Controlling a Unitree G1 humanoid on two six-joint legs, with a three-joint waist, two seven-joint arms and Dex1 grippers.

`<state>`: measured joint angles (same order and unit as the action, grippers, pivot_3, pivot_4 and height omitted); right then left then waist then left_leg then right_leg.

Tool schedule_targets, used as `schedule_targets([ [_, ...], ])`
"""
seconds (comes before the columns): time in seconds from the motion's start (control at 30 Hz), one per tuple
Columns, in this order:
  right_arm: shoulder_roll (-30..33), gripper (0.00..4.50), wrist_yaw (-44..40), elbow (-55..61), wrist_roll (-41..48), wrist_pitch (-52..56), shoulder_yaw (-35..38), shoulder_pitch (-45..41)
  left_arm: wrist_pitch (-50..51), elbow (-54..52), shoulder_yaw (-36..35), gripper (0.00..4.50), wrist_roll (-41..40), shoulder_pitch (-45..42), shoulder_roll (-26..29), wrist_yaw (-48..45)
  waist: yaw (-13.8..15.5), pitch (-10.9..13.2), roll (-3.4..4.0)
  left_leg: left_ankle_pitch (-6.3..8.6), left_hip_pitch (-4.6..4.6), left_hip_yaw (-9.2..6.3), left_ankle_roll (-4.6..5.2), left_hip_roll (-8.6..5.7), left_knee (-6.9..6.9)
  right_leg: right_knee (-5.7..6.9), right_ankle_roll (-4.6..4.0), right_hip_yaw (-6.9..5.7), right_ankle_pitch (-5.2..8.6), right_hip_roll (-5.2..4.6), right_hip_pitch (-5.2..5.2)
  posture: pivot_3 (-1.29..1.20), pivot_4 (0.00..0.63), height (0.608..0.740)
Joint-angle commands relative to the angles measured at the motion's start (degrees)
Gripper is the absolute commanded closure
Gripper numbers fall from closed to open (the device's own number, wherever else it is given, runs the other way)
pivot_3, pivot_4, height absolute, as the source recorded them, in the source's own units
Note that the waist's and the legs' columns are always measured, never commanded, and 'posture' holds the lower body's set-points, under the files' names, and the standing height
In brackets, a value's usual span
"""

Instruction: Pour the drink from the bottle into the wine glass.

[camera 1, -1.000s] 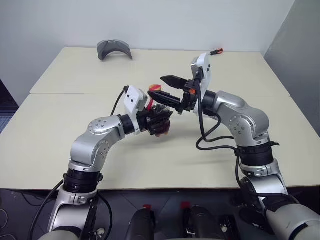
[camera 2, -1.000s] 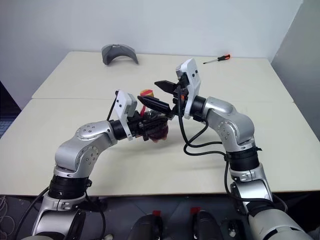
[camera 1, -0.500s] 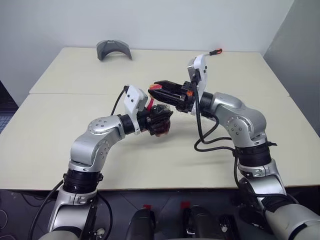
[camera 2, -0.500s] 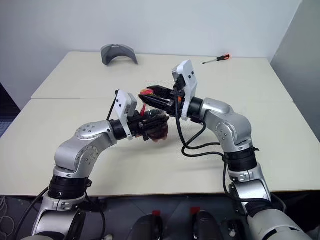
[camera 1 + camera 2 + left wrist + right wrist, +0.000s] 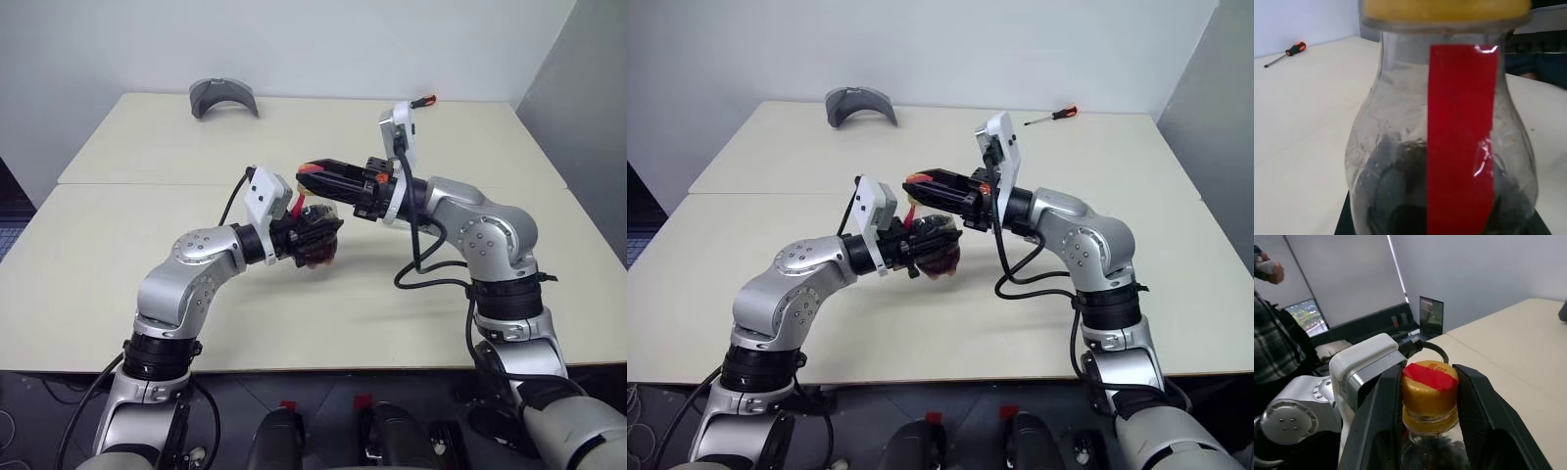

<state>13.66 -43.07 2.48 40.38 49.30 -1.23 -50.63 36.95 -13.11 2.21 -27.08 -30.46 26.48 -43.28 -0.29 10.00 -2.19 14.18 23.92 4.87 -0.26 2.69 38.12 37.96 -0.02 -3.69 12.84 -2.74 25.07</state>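
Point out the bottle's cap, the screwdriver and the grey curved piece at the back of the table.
cap (image 5: 1430,384): right wrist view, its gold side.
screwdriver (image 5: 1052,117): right eye view, mid-shaft.
grey curved piece (image 5: 223,96): left eye view, top of its arch.

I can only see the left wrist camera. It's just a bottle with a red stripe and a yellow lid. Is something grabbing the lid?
Observer: Yes. The right gripper has its two black fingers closed on the cap.
Operator: Who's holding the bottle?
Observer: The left gripper holds the bottle by its body, up above the table.
Operator: Is anyone there?
Observer: A person in a plaid shirt stands in the background.
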Motion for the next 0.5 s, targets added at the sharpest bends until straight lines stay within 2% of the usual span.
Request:
schedule_targets([
  [0.03,0.91,3.27,-3.60,3.12,3.71,-0.95,2.29,-3.18,-0.16,-2.43,-0.24,3.16,-0.87,1.08,0.69,-0.65,0.00,0.00,0.00,0.00,0.00,0.00,0.00,0.00,0.00,0.00,0.00,0.00,0.00,0.00,0.00,0.00,0.150,0.740],
  [0.3,2.64,3.27,-7.07,3.47,2.17,-4.88,2.06,-4.12,1.14,-4.63,0.30,3.16,-3.15,2.95,1.75,-2.83,0.01,0.00,0.00,0.00,0.00,-0.01,0.00,0.00,0.00,0.00,0.06,0.00,0.04,0.01,0.01,0.00,0.150,0.740],
  [0.5,5.68,3.27,-13.92,5.36,1.72,-7.25,-0.69,-2.98,1.98,-6.63,0.56,3.16,-4.79,4.29,2.38,-4.06,0.01,0.03,0.04,0.01,0.00,0.02,0.01,0.00,-0.01,-0.03,0.08,-0.01,0.04,0.01,0.01,0.00,0.150,0.740],
])
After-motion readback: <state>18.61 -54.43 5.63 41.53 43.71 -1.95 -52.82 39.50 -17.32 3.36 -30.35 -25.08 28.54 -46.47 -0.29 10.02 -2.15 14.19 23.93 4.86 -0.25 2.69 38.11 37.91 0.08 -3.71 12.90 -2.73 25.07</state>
